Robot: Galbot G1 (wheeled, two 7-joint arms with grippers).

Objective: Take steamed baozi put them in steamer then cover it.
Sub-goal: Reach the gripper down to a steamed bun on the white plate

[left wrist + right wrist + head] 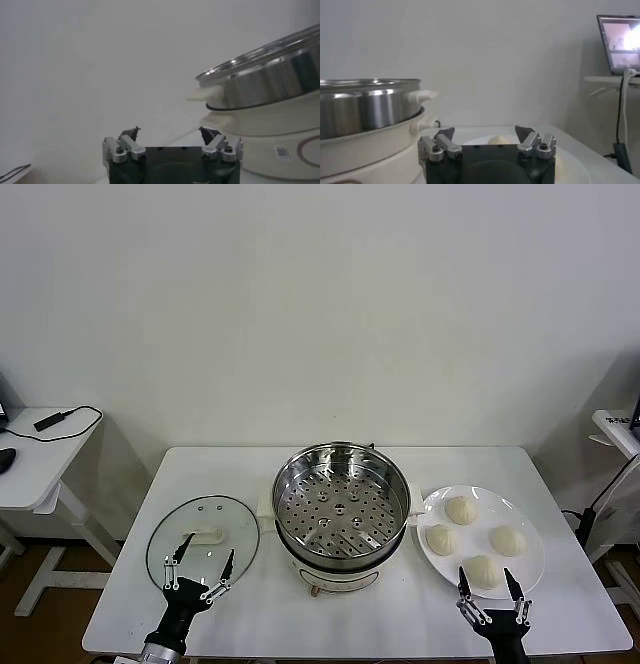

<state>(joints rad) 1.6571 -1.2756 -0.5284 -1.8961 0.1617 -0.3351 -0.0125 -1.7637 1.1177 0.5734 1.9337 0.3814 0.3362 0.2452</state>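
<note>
Sitting dead center on the white table (250, 614) is the steamer (341, 514), uncovered, with its perforated tray bare. The left gripper (200, 571) hovers at the near edge of the cover (203, 541), jaws spread wide and holding nothing; the glass lid lies flat just ahead of and partly under those fingers, with its white handle a bit past the fingertips. Over on the other side, the right gripper (491, 584) is also wide open and empty. Just ahead of its jaws is the white plate (530, 534) with all four steamed baozi (484, 570), the nearest one sitting between the fingertips in the head view. Steamer stands between the two grippers.
</note>
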